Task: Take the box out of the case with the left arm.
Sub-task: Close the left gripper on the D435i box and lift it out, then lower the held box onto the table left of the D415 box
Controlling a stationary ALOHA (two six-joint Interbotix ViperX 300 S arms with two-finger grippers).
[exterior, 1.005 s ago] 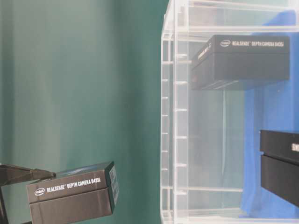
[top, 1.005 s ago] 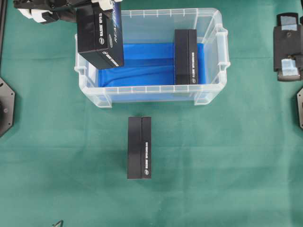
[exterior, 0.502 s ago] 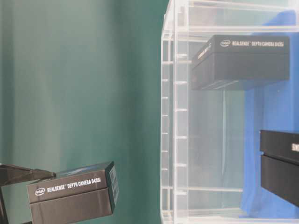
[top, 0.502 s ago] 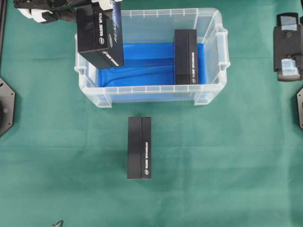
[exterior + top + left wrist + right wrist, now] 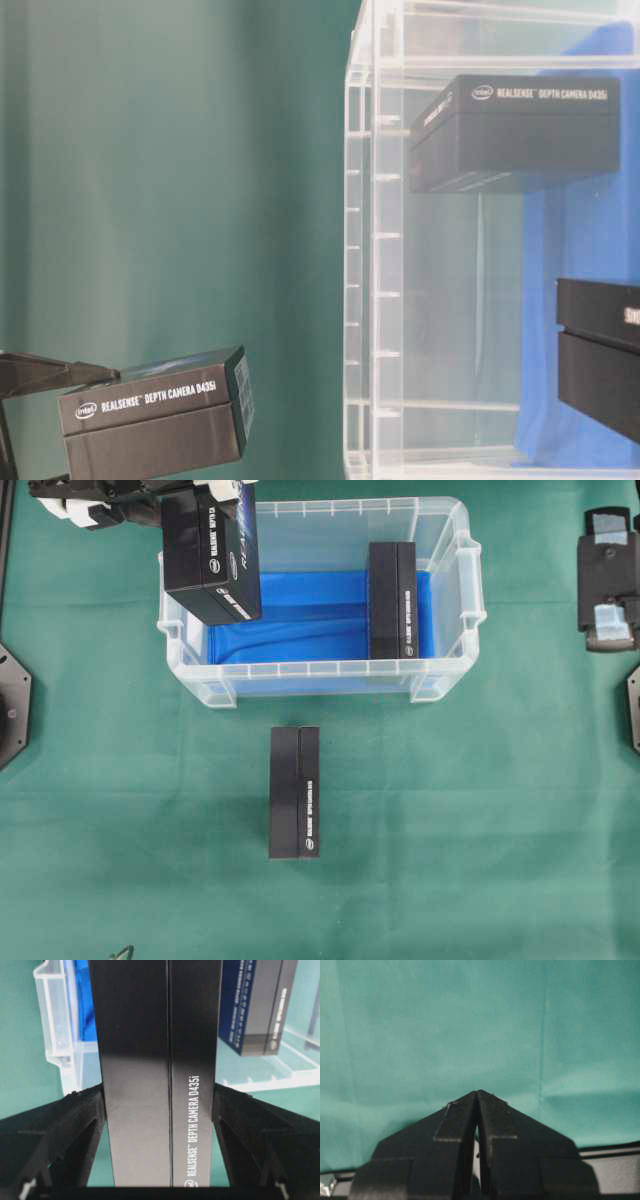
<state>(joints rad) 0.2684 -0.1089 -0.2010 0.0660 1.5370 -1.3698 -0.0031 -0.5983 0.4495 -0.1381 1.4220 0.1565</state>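
Left pincer [image 5: 159, 1110]: pinching long black rectangular cardboard box [image 5: 211, 552], above clear plastic case [image 5: 318, 670] left rim.
Left wrist view only: box's lettering runs lengthwise.
Right pincer [image 5: 477, 1097]: pressed together.

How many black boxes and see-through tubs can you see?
Black boxes: 3, one held up by the left fingers, one in the tub, one on the green cloth.
See-through tubs: 1.
Total: 4.
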